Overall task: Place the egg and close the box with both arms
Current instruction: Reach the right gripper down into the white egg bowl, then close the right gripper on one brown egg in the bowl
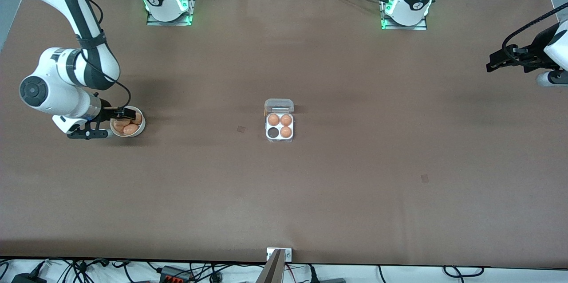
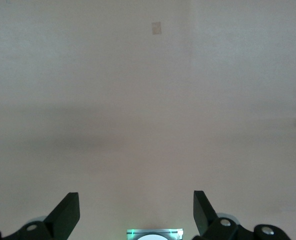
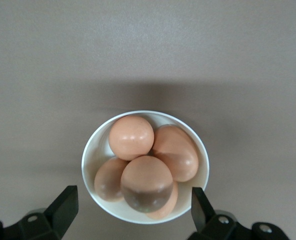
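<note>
1. Front view: brown table (image 1: 355,194); box (image 1: 279,126), lid open, at its middle, holding three eggs.
2. Right pincer (image 3: 133,210), open, over bowl (image 3: 90,155) of eggs, topmost egg (image 3: 131,137).
3. Left pincer (image 2: 136,212), open, waits over bare table.

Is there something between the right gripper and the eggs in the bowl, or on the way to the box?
Nothing visible. The right gripper hangs open over the bowl; bare table lies toward the open box.
</note>
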Tool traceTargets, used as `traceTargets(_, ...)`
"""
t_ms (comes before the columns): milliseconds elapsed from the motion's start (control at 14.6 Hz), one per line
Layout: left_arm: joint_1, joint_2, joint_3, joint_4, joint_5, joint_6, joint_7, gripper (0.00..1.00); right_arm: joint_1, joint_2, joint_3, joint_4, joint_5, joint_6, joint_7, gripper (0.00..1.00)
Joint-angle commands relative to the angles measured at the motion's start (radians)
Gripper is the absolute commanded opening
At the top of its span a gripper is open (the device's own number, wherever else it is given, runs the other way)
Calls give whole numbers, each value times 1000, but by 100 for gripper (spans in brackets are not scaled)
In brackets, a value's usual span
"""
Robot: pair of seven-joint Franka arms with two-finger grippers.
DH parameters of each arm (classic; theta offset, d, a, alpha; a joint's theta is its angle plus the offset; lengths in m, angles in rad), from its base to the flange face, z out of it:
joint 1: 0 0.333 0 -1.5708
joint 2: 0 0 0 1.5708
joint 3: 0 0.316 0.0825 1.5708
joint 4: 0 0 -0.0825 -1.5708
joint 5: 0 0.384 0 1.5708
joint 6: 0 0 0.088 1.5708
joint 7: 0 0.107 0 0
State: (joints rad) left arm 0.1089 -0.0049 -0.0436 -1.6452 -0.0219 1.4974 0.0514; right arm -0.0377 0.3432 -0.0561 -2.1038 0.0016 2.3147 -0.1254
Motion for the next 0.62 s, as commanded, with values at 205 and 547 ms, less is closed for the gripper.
traceTargets(205,6,11,-2,27,-7,-19,24,100,-8,-29,6,-51,-3,66,-25,97)
traceTargets(547,8,11,-2,27,-7,-19,24,100,-13,-15,6,-50,-3,100,-25,74)
